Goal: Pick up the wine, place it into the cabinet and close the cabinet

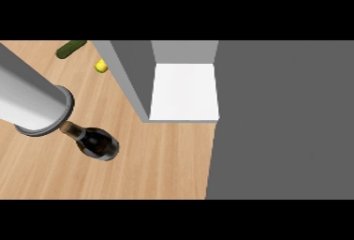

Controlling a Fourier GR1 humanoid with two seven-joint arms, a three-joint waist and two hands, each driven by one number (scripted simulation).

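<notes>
From my remote seat, the head view showed a grey forearm (31,98) coming in from the upper left and slanting down over the wooden table (138,173). It ended in a round grey cuff, and right at that cuff the wine bottle (95,141) began: its brownish neck pointed up into the cuff and its dark body widened toward the lower right. The bottle was tilted, and I could not tell whether it rested on the table or was lifted off it. The hand itself was hidden behind the forearm and cuff, so I could not tell whether its fingers were spread, closed, or wrapped around the neck, nor could I say for certain which arm this was.

The cabinet (135,79) stood to the right of the bottle, near but apart from it, with its grey side wall facing me and a white shelf floor (185,91) visible inside; the opening was uncovered. A green cucumber (71,48) and a small yellow lemon (101,66) lay on the table at the top, left of the cabinet.
</notes>
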